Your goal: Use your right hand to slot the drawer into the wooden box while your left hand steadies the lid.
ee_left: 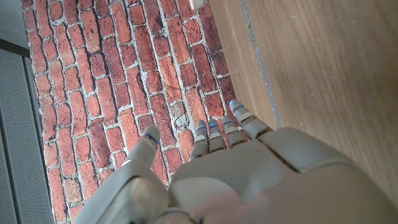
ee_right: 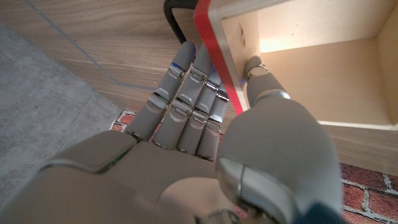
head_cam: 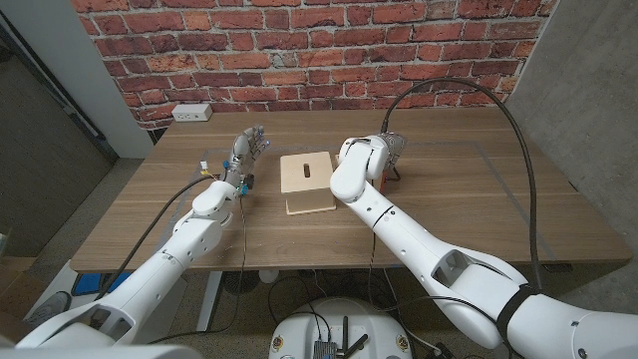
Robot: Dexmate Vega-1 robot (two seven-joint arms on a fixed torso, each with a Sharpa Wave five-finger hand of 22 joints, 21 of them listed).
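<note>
Right wrist view: right robot hand (ee_right: 205, 143) gripping drawer (ee_right: 311, 62).

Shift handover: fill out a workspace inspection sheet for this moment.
Surface: wooden table, bare wood showing.
Job's things: wooden box mid-table; drawer, red-edged, open side visible, held off to the box's right.
Clutter: nothing seen.
Hands: right hand grips the drawer's wall; left hand raised beside the box, fingers apart, touching nothing.
Cables: black cable arcs over the right arm.
Surroundings: brick wall, outlet box on the table's back left corner.
</note>
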